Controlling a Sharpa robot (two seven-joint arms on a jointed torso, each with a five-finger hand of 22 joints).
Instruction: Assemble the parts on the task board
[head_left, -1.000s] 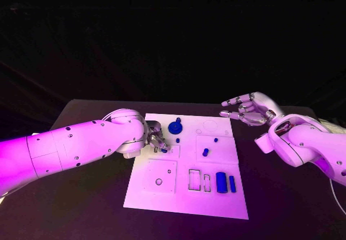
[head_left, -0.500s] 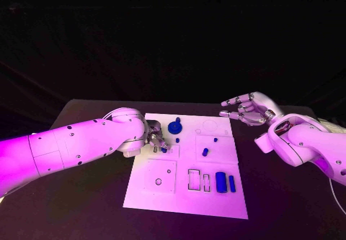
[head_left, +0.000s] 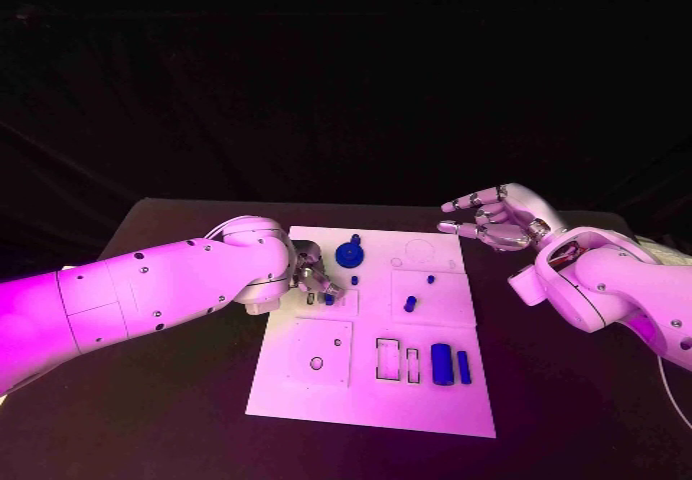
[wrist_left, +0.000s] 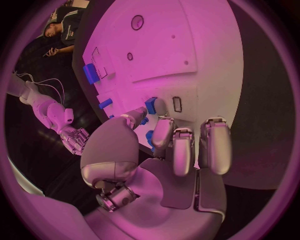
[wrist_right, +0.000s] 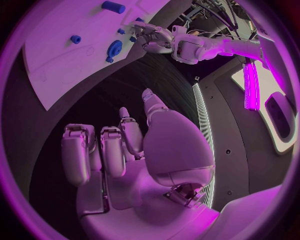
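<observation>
the task board (head_left: 378, 390) lay flat in the middle of the black table (head_left: 159, 420), a white plate with shallow outlined recesses. the left arm (head_left: 130, 295) reached in across the board's left edge, and the right arm (head_left: 613, 285) stood beyond the board's right edge.

the left hand (head_left: 312, 278) was low over the upper left part of the board, fingers curled down together. in the left wrist view its fingertips (wrist_left: 152, 106) pinched a small blue part (wrist_left: 150, 104) above the board's surface beside a small rectangular slot (wrist_left: 177, 104). the right hand (head_left: 490, 218) was raised off the board's far right corner, fingers spread apart and holding nothing; in the right wrist view its palm (wrist_right: 172, 145) faced dark table with nothing in it.

among the loose parts, a round blue disc with a stem (head_left: 351, 253) stood near the board's far edge, just right of the left hand. a broad blue block (head_left: 441, 363) and a slim blue bar (head_left: 463, 367) lay side by side, close but apart, near the board's right edge toward the robot, next to two rectangular cut-outs (head_left: 398, 361). a short blue peg (head_left: 411, 303) lay near the board's middle, and a tiny blue piece (head_left: 355, 280) sat between the peg and the left hand.
</observation>
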